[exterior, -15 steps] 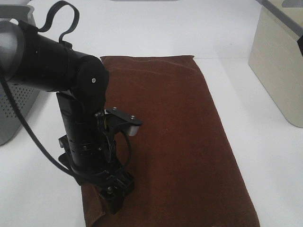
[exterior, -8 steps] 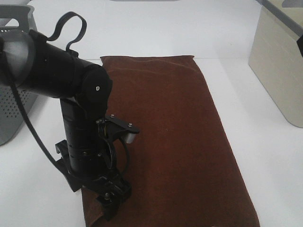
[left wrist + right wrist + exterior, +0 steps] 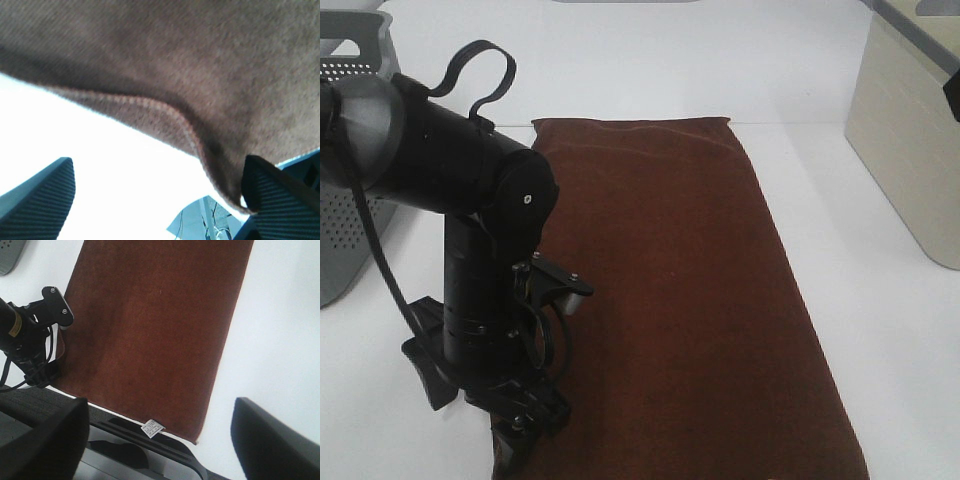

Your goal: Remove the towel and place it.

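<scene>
The left gripper (image 3: 520, 432) sits low at the near left corner of the towel (image 3: 690, 300), at the bottom edge of the high view. Its wrist camera shows both ribbed fingers (image 3: 42, 197) spread wide apart, with white table (image 3: 125, 175) showing between them. One finger touches or sits just under the lifted hem of the towel (image 3: 165, 70), which hangs just beyond the fingertips and fills the rest of that view. The jaws are open and clamp nothing.

Beyond this gripper, the towel lies flat and lengthwise on the white table (image 3: 880, 330), a long dark reddish-brown rectangle running away from the fingers toward the far side. The left arm (image 3: 460, 180) rises from the gripper over the towel's left edge.

The right gripper (image 3: 160, 440) hangs high above the table, well apart from the cloth. Its two dark fingers (image 3: 270, 440) stand far apart at the edges of its wrist view, open and empty. Below and between them lies the towel's near end, with a small white tag (image 3: 152, 428) at its corner.

Farther off, a grey perforated basket (image 3: 350, 150) stands to the left of the left arm, and a beige bin (image 3: 910, 150) stands on the right, beside the towel's far half.
</scene>
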### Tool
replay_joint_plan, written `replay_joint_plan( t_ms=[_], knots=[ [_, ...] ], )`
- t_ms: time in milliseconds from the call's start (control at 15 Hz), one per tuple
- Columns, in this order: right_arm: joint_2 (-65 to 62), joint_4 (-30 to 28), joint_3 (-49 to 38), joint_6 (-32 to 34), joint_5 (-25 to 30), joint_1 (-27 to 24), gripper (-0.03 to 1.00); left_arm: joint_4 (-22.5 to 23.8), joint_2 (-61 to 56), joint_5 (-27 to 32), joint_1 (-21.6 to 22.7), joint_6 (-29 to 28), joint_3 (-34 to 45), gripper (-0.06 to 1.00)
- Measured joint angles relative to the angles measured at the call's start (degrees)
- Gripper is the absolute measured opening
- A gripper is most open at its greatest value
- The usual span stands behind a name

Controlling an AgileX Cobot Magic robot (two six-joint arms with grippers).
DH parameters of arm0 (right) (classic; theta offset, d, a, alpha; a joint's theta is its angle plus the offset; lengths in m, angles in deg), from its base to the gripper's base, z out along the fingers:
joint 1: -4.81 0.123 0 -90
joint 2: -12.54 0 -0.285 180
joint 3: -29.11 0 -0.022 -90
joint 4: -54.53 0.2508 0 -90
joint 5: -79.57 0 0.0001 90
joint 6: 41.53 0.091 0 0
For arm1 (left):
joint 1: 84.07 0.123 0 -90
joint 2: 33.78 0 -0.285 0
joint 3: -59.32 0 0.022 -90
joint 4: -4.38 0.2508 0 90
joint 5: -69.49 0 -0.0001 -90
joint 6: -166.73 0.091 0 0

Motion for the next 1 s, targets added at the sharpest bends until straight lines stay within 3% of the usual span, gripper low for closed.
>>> replay_joint_plan(
  t_ms=[467, 667, 1000],
  knots=[
    [0.0, 0.0, 0.0, -2.0, 0.0, 0.0, 0.75, 2.2, -1.0, 9.4, 0.0, -4.5, 0.0, 0.82],
    [0.0, 0.0, 0.0, -2.8, 0.0, 0.0, 0.75, 2.2, -1.4, 9.9, 0.0, -5.8, 0.2, 0.82],
    [0.0, 0.0, 0.0, -3.8, 0.0, 0.0, 0.75, 1.9, -6.0, 10.4, 0.0, -9.7, 6.9, 0.82]
  ],
)
